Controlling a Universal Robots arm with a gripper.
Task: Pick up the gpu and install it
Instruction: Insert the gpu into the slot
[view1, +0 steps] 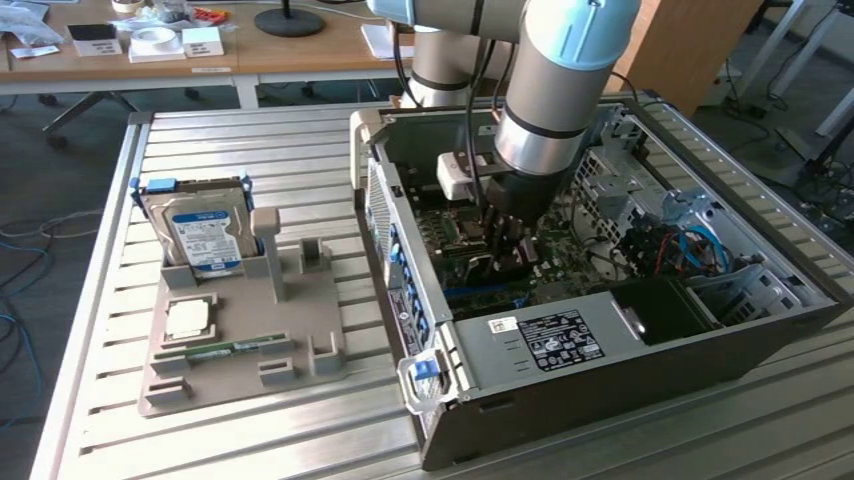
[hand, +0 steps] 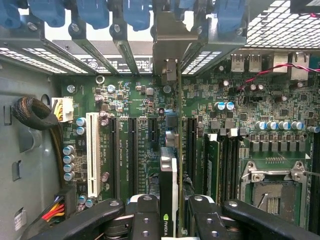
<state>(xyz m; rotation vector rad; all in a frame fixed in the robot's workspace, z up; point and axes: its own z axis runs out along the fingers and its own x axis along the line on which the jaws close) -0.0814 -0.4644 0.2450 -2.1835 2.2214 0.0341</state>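
My gripper (hand: 169, 212) is shut on the gpu (hand: 169, 167), which I see edge-on in the wrist view. It is a thin card with a dark face, and a black finger (hand: 145, 217) presses on each side of it. The card stands upright over the motherboard (hand: 135, 100), in line with the black expansion slots (hand: 132, 150). Its pale metal bracket (hand: 170, 47) reaches the case's rear slot openings. Whether the card sits in a slot I cannot tell. In the exterior view the arm reaches down into the open computer case (view1: 587, 350), with the gripper (view1: 511, 250) low over the board.
On the exterior view's left, a grey holder (view1: 240, 330) carries a silver hard drive (view1: 200, 235), a square chip (view1: 187, 318) and a green memory stick (view1: 220, 350). Inside the case, cable bundles (hand: 37, 115), a white slot (hand: 92, 152) and the processor socket (hand: 272, 192) surround the card.
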